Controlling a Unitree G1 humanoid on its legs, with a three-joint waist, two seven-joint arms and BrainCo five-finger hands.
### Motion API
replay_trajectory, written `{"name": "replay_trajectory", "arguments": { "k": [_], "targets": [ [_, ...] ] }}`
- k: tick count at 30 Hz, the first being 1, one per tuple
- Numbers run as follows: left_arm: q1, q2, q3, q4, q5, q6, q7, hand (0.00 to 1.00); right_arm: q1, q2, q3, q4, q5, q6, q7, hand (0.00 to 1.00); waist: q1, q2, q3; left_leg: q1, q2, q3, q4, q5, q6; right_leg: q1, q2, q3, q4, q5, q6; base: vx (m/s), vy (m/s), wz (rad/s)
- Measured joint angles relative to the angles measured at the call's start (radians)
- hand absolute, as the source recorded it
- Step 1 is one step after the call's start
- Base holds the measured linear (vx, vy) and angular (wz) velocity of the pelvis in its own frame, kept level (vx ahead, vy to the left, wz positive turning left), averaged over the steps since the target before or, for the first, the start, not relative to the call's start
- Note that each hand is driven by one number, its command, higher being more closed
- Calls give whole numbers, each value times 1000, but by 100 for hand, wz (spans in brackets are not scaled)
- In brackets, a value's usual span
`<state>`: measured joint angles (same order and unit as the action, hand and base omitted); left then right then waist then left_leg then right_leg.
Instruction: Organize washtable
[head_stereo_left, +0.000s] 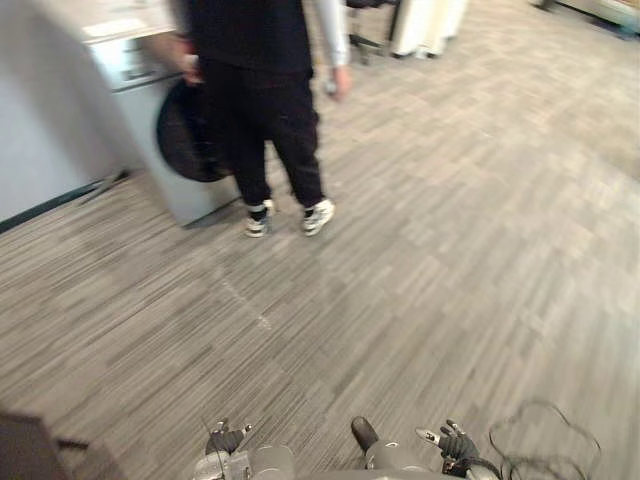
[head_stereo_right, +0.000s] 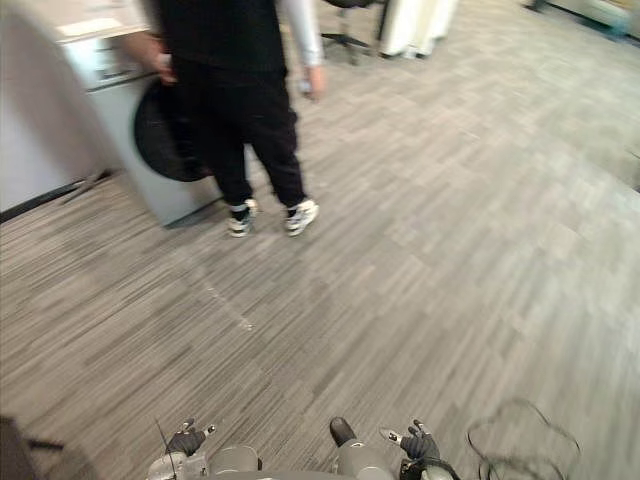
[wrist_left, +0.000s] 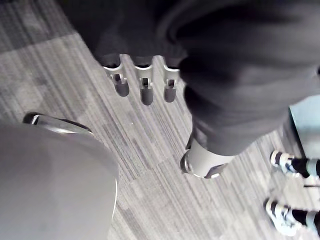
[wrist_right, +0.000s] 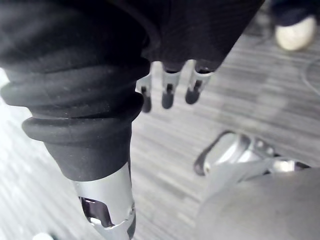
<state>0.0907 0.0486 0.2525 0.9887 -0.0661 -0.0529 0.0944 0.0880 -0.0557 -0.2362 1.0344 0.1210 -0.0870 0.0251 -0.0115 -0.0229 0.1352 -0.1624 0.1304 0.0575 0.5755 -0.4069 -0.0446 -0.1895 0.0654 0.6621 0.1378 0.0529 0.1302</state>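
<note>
Left wrist view — left robot hand (wrist_left: 145, 87) hangs relaxed, empty; right robot hand (wrist_right: 168, 90) likewise.

Left hand (head_stereo_left: 224, 440) and right hand (head_stereo_left: 458, 443) are clipped by the lower edge; far ahead of them, a person (head_stereo_left: 262, 110) is cut off at the chest — a washing machine (head_stereo_left: 135, 65) partly hidden behind.

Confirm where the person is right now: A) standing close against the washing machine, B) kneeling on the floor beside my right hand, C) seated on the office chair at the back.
A: the person stands upright with both shoes on the floor, directly in front of the washing machine, partly covering its dark round door.
</note>
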Motion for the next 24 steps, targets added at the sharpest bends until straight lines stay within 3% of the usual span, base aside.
{"name": "replay_trajectory", "arguments": {
  "k": [1,2,3,4,5,6,8,9,11,13,14,15,16,18,24],
  "targets": [
    [-1,0,-8,3,1,-1,0,0,-8,0,-1,1,-1,5,-1,0,1,0,0,3,-3,73,-15,1,10,-26,-3,18,-28,60,-1,-86,294,-197],
    [-1,-1,-17,4,2,-1,-1,0,-24,-2,-2,1,-1,12,0,0,1,13,7,18,5,165,-59,23,48,-51,-15,-6,-85,168,-32,-68,255,-222],
    [-3,-5,-27,4,2,-1,-2,0,-36,-6,-9,-9,5,14,0,0,-4,24,15,41,2,242,-98,44,76,-82,-31,-203,-49,170,-66,-47,199,-182],
    [-4,-10,-26,4,2,-1,-2,0,-34,-8,-15,-8,6,15,0,0,-2,27,17,53,-6,273,-117,52,81,-90,-56,-343,-17,148,-82,-30,191,-155],
    [-9,-17,-24,6,1,0,-2,0,-26,-9,-20,-9,8,15,-1,0,-1,30,18,74,-21,339,-147,62,96,-92,-111,-613,59,57,-130,-62,142,-133],
    [-14,-21,-25,10,1,2,-2,0,-21,-13,-20,-19,8,15,1,0,0,34,21,96,-37,390,-179,72,114,-91,-152,-802,162,-54,-162,-87,166,-132],
    [-25,-23,-25,24,1,3,-2,0,-19,-17,-19,-23,14,9,1,0,-4,35,24,128,-46,443,-215,81,128,-73,-166,-887,272,-148,-155,-106,77,-93],
    [-25,-25,-23,26,1,5,-2,0,-16,-21,-18,-20,25,2,1,0,-5,55,32,150,-46,491,-230,82,130,-42,-173,-940,356,-220,-161,-116,39,-84],
    [-24,-26,-20,29,-3,5,-2,0,-15,-21,-17,-17,27,-2,0,0,-2,48,30,166,-47,538,-236,82,130,13,-194,-999,389,-282,-150,-114,2,-83],
    [-22,-27,-14,39,-8,4,-3,0,-16,-21,2,1,26,-3,0,0,1,35,24,166,-57,569,-236,88,122,56,-191,-1008,287,-296,-123,-81,-69,-77],
    [-22,-38,-6,44,-18,5,-4,0,-17,-24,4,4,25,-3,1,0,2,48,23,162,-53,573,-248,109,117,69,-163,-982,213,-261,-120,-58,-87,-72],
    [-22,-42,-6,42,-23,4,-4,0,-18,-30,4,7,24,-3,0,0,4,49,22,156,-49,572,-248,127,115,79,-150,-969,169,-235,-121,-53,-95,-78],
    [-22,-40,-6,40,-30,0,-4,0,-26,-31,13,23,20,-1,1,0,25,48,15,141,-43,572,-248,156,101,94,-129,-937,90,-181,-126,-69,-98,-85],
    [-24,-38,-7,33,-33,-2,-4,0,-43,-37,30,40,-4,0,0,0,24,49,13,109,-41,560,-238,189,90,95,-110,-899,-4,-115,-132,-87,-104,-69],
    [-30,-42,-7,34,-35,-2,1,0,-50,-50,66,42,-13,-3,-2,0,21,54,20,92,-67,345,-210,199,72,82,-107,-854,3,-91,-135,-63,-30,-25]
  ]
}}
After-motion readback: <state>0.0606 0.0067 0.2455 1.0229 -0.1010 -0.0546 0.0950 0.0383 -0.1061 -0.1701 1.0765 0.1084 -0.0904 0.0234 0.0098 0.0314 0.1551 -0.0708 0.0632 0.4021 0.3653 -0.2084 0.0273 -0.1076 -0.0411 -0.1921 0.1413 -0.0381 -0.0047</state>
